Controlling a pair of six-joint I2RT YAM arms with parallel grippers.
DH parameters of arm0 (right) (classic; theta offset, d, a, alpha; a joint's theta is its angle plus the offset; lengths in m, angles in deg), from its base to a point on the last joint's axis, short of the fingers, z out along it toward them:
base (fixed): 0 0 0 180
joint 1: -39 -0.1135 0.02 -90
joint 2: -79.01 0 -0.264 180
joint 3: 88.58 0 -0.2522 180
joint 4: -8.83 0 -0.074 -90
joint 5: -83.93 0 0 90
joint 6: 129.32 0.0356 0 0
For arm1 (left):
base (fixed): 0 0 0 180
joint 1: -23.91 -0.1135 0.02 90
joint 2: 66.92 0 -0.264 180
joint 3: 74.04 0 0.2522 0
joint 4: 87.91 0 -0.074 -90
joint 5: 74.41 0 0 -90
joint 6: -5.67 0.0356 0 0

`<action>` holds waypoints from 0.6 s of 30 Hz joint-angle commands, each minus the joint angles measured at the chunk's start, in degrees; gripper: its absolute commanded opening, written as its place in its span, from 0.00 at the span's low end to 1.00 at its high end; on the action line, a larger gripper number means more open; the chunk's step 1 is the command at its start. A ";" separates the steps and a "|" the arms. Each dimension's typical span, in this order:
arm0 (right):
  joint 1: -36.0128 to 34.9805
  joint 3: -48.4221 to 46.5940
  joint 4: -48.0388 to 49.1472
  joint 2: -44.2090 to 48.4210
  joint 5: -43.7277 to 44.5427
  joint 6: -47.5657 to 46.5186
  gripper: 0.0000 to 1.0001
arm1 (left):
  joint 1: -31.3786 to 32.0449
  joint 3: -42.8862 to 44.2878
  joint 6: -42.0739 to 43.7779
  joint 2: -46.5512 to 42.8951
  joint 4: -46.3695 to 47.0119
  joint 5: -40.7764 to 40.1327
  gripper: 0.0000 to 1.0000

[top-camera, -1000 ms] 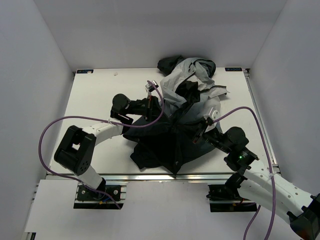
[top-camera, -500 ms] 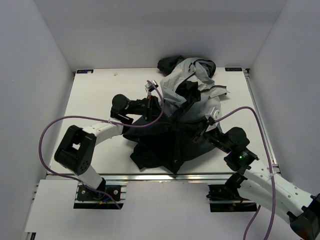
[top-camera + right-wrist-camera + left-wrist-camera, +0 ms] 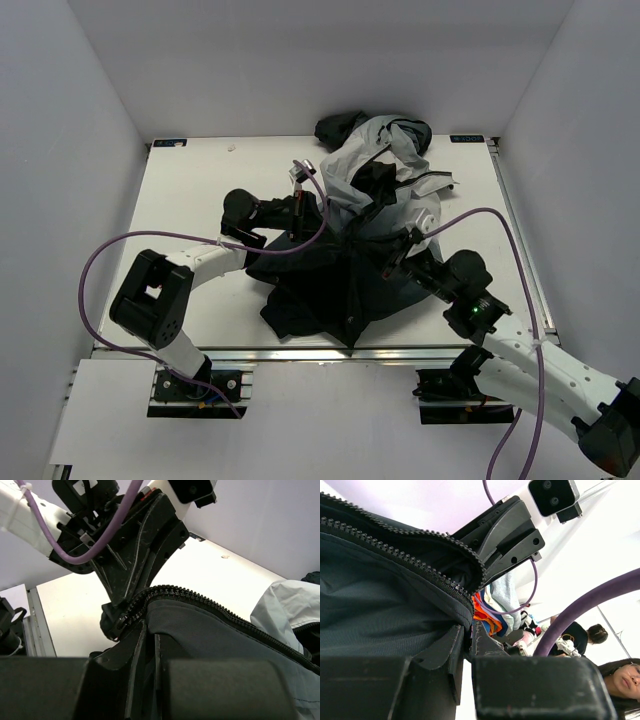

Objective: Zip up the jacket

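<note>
Surface: white table [image 3: 190, 190] is sitting inside a white-walled enclosure, with the arm bases lining the bottom edge of the top view.
Jacket: the jacket [image 3: 345, 285] is lying crumpled across the middle of the table, with its dark part spreading toward the lower centre and its pale grey part bunching toward the upper centre-right.
Zipper: the zipper [image 3: 395, 555] is running from the upper left of the left wrist view down to mid-frame, along a raised fabric edge.
Left claw: the left gripper [image 3: 300, 213] is reaching in just left of centre, with its fingers almost together and pinching the jacket's zipper edge.
Right claw: the right gripper [image 3: 395, 265] is working just right of centre, with its fingers barely parted and clamping dark jacket fabric beside the teeth.
Spacing: both grippers are facing each other closely across the lifted fold.
Cable: a purple cable [image 3: 100, 262] is looping over the table's left side.
</note>
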 commanded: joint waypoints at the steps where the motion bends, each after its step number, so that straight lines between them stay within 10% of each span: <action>1: 0.02 -3.48 6.66 -1.18 2.22 -0.48 0.00 | -0.10 0.11 -0.28 -1.24 2.28 0.26 0.00; 18: 0.02 -8.31 -0.45 -1.27 17.94 5.32 0.00 | -0.10 -1.48 12.07 -2.46 -19.19 -0.36 0.00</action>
